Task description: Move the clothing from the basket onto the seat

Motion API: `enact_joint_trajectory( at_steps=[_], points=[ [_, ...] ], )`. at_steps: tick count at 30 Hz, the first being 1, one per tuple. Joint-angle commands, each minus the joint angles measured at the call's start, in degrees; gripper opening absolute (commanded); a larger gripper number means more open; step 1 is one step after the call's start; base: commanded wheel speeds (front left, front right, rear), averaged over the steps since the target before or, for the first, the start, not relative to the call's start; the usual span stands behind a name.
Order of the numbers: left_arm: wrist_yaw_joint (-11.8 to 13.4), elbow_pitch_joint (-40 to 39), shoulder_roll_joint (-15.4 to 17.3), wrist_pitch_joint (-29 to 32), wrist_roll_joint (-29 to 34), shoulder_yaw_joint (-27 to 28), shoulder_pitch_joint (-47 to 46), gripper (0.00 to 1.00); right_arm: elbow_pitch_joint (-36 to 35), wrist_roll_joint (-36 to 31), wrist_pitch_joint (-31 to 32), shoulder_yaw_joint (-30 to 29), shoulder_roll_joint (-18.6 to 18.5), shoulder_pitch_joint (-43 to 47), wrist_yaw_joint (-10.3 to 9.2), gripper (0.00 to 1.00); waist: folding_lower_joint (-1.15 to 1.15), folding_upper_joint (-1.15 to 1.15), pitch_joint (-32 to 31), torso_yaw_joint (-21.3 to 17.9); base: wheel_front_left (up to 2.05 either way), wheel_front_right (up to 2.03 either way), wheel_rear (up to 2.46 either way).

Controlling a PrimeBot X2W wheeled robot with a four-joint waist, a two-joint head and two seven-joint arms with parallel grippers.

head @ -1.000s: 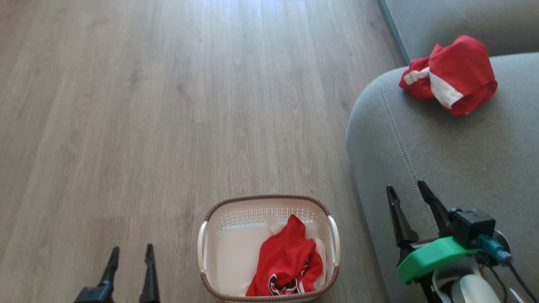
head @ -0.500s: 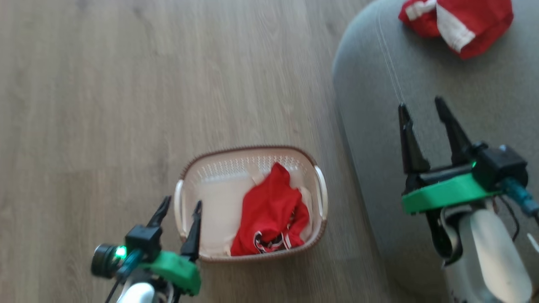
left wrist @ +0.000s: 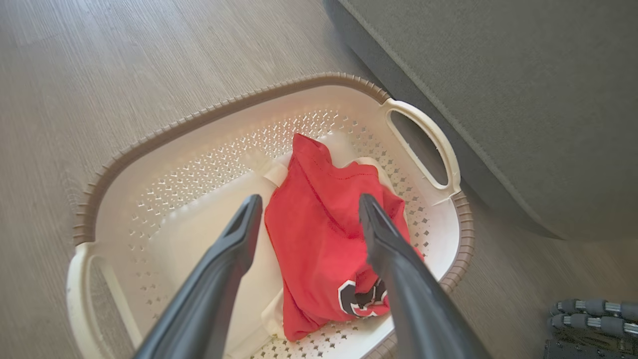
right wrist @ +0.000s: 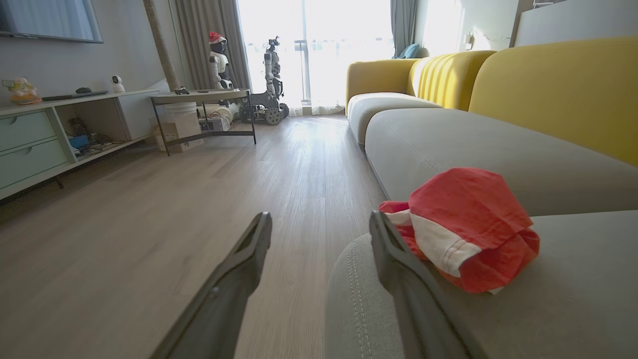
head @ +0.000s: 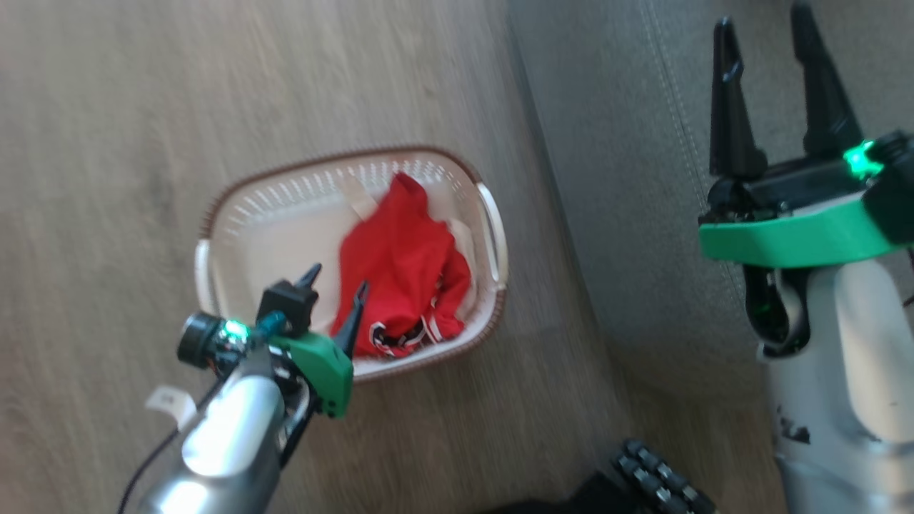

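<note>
Your left gripper [left wrist: 309,199] hangs over the basket with its two fingers spread wide and nothing clamped between them. Your right gripper [head: 762,18] is just as wide and empty, held above the seat [head: 628,178]. The seat is the big grey cushion on your right side, with its double line of light stitching running under the right gripper's fingers. The wood floor [head: 107,107] lies to its left. The basket [left wrist: 199,117] stands on that floor close beside the seat's rounded front, and one white handle [left wrist: 445,149] is turned toward the cushion. Inside the basket, the red jersey [left wrist: 319,229] lies bunched against the side nearer the seat, leaving the other half of the bottom bare. In the left wrist view the jersey sits right between your left fingers, a little toward the right one. From the head view that same finger's tip overlaps the jersey's edge, but you cannot tell from these pictures whether it touches the cloth. The black-and-white lettering [left wrist: 361,299] shows at the jersey's near end. The second red garment [right wrist: 463,224], with white trim, lies crumpled on the seat, just right of your right gripper's fingertip in its wrist view.
</note>
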Motion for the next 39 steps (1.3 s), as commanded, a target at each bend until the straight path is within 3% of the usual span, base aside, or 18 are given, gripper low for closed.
enact_joint_trajectory(
  at_steps=[1, 8, 15, 23, 32, 33, 35, 39],
  points=[
    [-0.4, 0.4, 0.4, 0.2, 0.2, 1.3, -0.9, 1.0, -2.7, 0.7, -0.5, 1.4, 0.2, -1.1, 0.41, 1.0, 0.0, 0.0, 6.1, -4.0, 0.0, 0.0, 0.0],
    [-4.3, 8.8, 0.8, 3.3, 0.5, -0.9, -6.7, 1.0, -8.2, 2.4, -0.5, 2.3, 0.2, -4.5, 0.41, 1.0, 0.0, 0.0, 12.5, -6.4, 0.0, 0.0, 0.0],
    [-5.9, 13.6, 1.2, 4.9, 1.0, -3.6, -9.6, 1.0, -12.6, 2.6, -0.5, 5.2, 0.2, -5.2, 0.41, 1.0, 0.0, 0.0, 14.7, -7.1, 0.0, 0.0, 0.0],
    [-6.3, 18.6, 1.6, 7.5, 2.2, -6.6, -13.0, 1.0, -14.5, 2.6, -0.5, 6.9, 0.2, -5.4, 0.41, 1.0, 0.0, 0.0, 16.7, -8.3, 0.0, 0.0, 0.0],
    [-4.9, 22.3, 1.8, 8.8, 2.6, -7.4, -15.7, 1.0, -15.0, 3.6, -0.5, 7.9, 0.2, -6.1, 0.41, 1.0, 0.0, 0.0, 18.1, -9.7, 0.0, 0.0, 0.0],
    [-4.6, 22.6, 1.8, 8.7, 2.5, -7.4, -15.8, 0.74, -14.9, 3.6, -0.5, 7.9, 0.2, -6.1, 0.41, 1.0, 0.0, 0.0, 18.1, -9.8, 0.0, 0.0, 0.0],
    [-4.4, 23.4, 1.7, 8.8, 2.6, -7.7, -16.1, 0.02, -14.8, 3.8, -0.5, 7.9, 0.2, -6.2, 0.41, 1.0, 0.0, 0.0, 18.0, -9.9, 0.0, 0.0, 0.0],
    [-4.4, 24.1, 1.6, 8.1, 2.8, -8.4, -16.4, 0.0, -14.2, 3.8, -0.5, 7.7, 0.2, -6.2, 0.41, 1.0, 0.0, 0.0, 17.5, -9.9, 0.0, 0.0, 0.0]
  ],
)
